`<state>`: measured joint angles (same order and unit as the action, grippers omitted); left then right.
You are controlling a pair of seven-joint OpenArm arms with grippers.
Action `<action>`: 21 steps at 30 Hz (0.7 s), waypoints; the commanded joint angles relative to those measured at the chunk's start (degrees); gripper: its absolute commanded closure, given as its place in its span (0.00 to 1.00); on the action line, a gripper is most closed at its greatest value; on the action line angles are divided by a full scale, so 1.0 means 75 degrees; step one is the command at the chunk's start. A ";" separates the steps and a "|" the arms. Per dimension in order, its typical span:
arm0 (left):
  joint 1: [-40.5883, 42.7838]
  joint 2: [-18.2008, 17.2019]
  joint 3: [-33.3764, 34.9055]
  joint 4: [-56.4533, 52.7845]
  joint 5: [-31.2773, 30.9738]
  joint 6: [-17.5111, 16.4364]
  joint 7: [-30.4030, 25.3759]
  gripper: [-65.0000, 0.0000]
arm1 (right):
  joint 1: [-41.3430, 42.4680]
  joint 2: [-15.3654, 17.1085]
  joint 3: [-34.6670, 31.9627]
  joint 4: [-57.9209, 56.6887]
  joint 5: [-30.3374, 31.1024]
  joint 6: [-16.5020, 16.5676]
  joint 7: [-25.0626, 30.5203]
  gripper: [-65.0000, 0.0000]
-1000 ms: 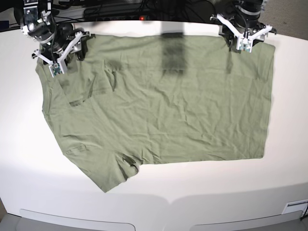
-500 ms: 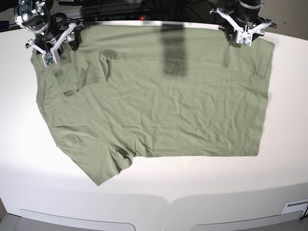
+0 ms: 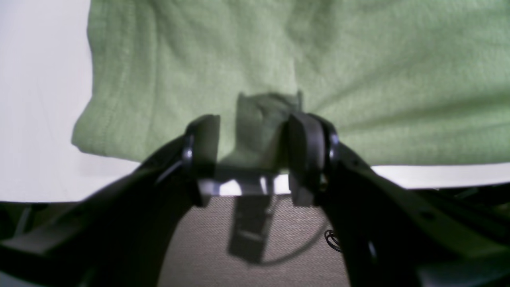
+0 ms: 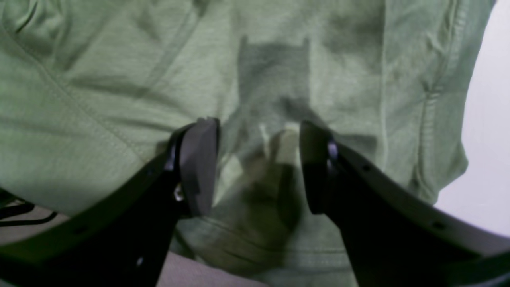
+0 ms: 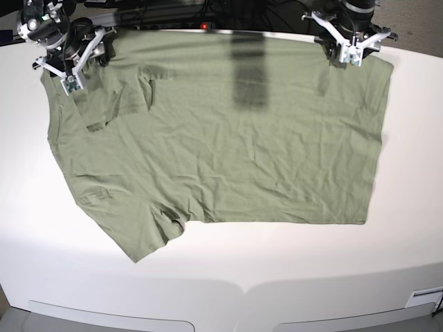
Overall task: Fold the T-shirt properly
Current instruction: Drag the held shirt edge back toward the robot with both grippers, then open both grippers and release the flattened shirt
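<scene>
The sage-green T-shirt (image 5: 228, 152) lies spread flat and wrinkled on the white table (image 5: 408, 207), with its hem to the right and its neck and sleeves to the left. My left gripper (image 5: 348, 54) stands at the far right hem corner, which reaches the table's back edge. In the left wrist view the left gripper (image 3: 253, 159) has its jaws apart, with the T-shirt (image 3: 358, 59) edge lying between them. My right gripper (image 5: 69, 72) is at the far left shoulder. Up close, the right gripper (image 4: 259, 167) is also spread, its fingertips (image 4: 199, 159) on rumpled T-shirt (image 4: 99, 99) cloth.
Dark cables and equipment (image 5: 180, 10) run behind the table's back edge. Grey carpet floor (image 3: 247, 247) shows below that edge in the left wrist view. A dark shadow band (image 5: 249, 76) falls across the shirt's upper middle. Pale panels (image 5: 111, 315) line the table's front.
The whole shirt has slid toward the back and left of the table. Both grippers have moved back with its far edge, their jaws standing just as wide.
</scene>
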<state>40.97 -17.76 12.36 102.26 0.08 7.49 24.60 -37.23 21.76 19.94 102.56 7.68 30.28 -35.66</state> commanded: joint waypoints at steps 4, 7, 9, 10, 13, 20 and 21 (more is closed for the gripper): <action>0.0530 -0.0006 0.0099 -0.0358 -0.0408 -0.0367 0.2433 0.55 | -0.0070 0.0102 0.0090 0.0140 -0.0160 -0.0096 -0.0105 0.49; 0.0548 -0.0006 0.0099 -0.0248 -0.0405 -0.0367 0.2355 0.55 | -0.0009 0.0102 0.0090 0.0140 -0.0160 -0.0096 -0.0105 0.49; 0.0545 -0.0006 0.0099 -0.0026 -0.0399 -0.0367 0.2317 0.55 | 0.0111 0.0102 0.0090 0.0140 -0.0157 -0.0099 -0.0105 0.49; 0.0548 -0.0006 0.0099 0.0119 -0.0399 -0.0370 0.2320 0.55 | 0.0198 0.0099 0.0090 0.0140 -0.0157 -0.0099 -0.0108 0.49; 0.0545 -0.0006 0.0099 0.0530 -0.0344 -0.0367 0.2317 0.55 | 0.0428 0.0102 0.0090 0.0140 -0.0003 -0.0093 -0.0134 0.49; 0.0481 -0.0006 0.0099 0.1003 0.0405 -0.0012 0.2055 0.55 | 0.0688 0.0099 0.0090 0.0163 0.0440 -0.0090 -0.0227 0.49; 0.0458 -0.0006 0.0099 0.1014 0.0458 0.0012 0.2028 0.55 | 0.0691 0.0102 0.0090 0.0166 0.0443 -0.0087 -0.0224 0.49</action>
<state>44.27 -17.45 13.41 108.47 2.83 7.11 41.08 -32.08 21.74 20.21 102.80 10.72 29.87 -38.04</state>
